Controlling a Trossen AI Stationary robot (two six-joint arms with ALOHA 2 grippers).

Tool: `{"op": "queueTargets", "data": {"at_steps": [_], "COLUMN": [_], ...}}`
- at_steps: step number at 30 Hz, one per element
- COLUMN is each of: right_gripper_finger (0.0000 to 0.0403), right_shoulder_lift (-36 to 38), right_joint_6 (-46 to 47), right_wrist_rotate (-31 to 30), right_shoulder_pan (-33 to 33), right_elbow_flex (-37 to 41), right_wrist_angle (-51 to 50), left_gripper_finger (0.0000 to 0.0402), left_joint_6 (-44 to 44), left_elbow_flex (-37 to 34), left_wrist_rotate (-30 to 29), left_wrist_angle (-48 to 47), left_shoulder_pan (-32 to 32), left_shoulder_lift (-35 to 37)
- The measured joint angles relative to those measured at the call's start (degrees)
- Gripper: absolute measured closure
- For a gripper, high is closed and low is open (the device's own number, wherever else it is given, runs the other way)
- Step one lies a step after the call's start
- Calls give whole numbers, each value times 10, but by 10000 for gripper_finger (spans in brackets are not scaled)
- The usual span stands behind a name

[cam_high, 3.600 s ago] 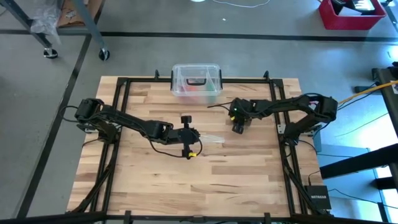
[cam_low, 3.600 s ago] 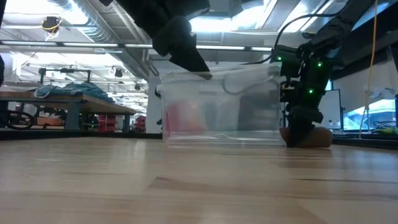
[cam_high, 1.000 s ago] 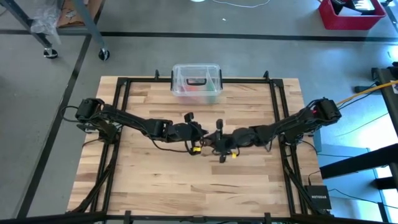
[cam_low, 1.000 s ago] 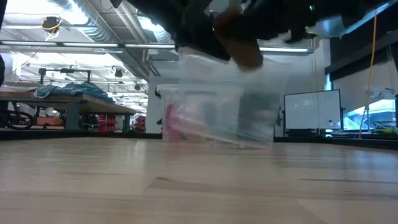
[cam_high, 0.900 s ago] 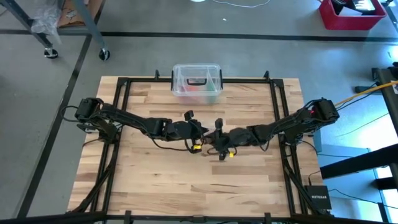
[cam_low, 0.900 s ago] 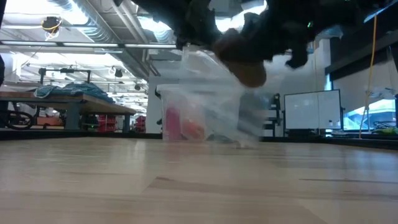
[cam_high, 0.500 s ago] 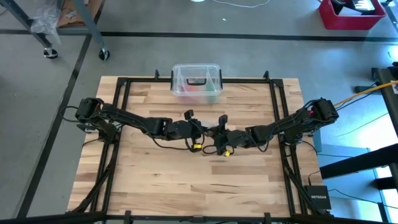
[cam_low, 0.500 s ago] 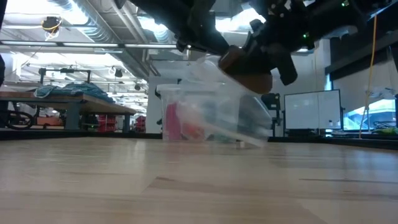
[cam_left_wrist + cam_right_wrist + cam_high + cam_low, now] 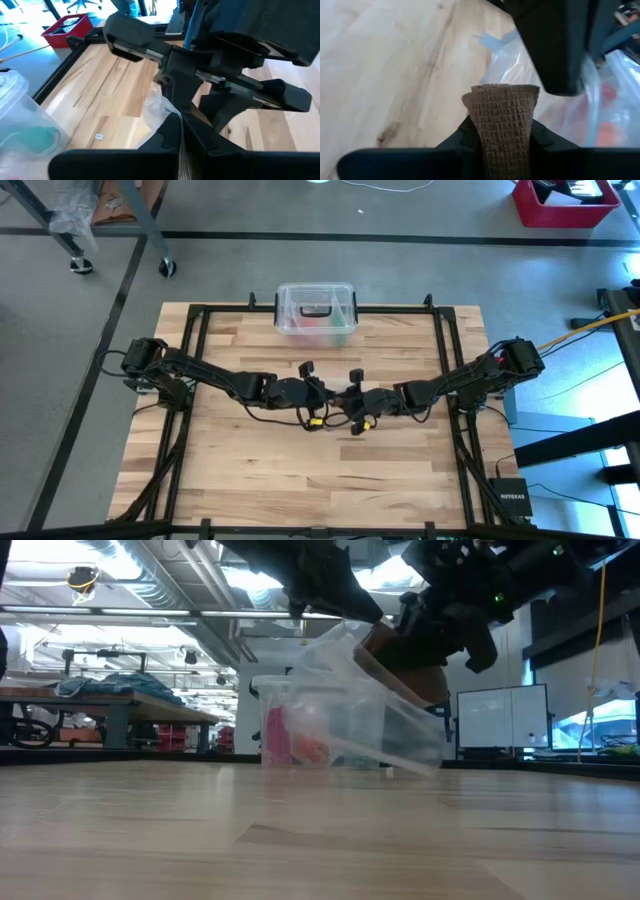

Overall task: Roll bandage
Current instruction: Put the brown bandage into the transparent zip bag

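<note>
Two claws meet over the middle of the surface (image 9: 240,470). Left claw (image 9: 322,394), pinched tight, grips the clear plastic bag (image 9: 345,710) by its upper edge. Just to its right, the right claw (image 9: 347,402) clamps the bandage (image 9: 504,127), a brown roll pointing lengthwise at the bag's mouth. Behind, at the far edge, stands a clear plastic box (image 9: 315,314).

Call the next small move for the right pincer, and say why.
Probably ease the right pincer forward so the bandage roll enters the clear plastic bag. The pincer is shut on the roll, lifted off the table at the bag's upper end, while the left pincer pinches the bag's edge. Whether the mouth gapes wide enough is unclear.
</note>
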State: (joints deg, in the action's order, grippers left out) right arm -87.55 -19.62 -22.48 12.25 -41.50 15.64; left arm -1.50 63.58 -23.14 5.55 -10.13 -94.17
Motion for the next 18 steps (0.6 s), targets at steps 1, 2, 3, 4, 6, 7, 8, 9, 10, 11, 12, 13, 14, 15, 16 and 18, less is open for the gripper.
{"op": "queueTargets", "data": {"at_steps": [1,2,3,4,6,7,8,9,10,11,12,13,14,15,16,18], "right_gripper_finger": [327,327,327,327,325,322,318,312,305,295,283,270,255,239,224,196], "right_shoulder_lift": [0,0,0,-1,-1,-1,-1,-2,-2,-2,-1,-1,-1,-1,-1,-1], "right_joint_6": [1,0,0,1,15,25,38,51,65,80,100,120,143,161,182,221], "right_wrist_rotate": [4,5,-2,-18,-65,-85,-99,-105,-104,-95,-81,-74,-73,-73,-73,-62], "right_shoulder_pan": [0,0,0,0,0,0,1,0,0,-2,-2,-2,-2,-3,-3,-3], "right_elbow_flex": [0,0,0,1,1,2,2,2,2,2,2,2,1,-2,-9,-29], "right_wrist_angle": [0,1,3,8,21,24,26,28,29,28,25,23,23,20,12,-15], "left_gripper_finger": [400,400,400,400,400,400,400,400,400,400,400,400,400,400,400,400], "left_joint_6": [0,-1,-4,-7,-16,-22,-25,-29,-33,-39,-45,-52,-56,-60,-64,-72], "left_elbow_flex": [0,1,1,1,2,2,3,3,3,3,3,3,3,3,3,3], "left_wrist_rotate": [0,-1,-1,-2,0,3,6,6,6,7,9,11,12,12,12,15], "left_wrist_angle": [0,1,3,4,12,19,24,29,35,41,45,47,49,49,49,41], "left_shoulder_pan": [0,0,1,1,3,4,5,5,5,4,4,3,3,4,5,7], "left_shoulder_lift": [0,-2,-5,-7,-14,-17,-19,-19,-20,-20,-20,-19,-19,-19,-18,-17]}}
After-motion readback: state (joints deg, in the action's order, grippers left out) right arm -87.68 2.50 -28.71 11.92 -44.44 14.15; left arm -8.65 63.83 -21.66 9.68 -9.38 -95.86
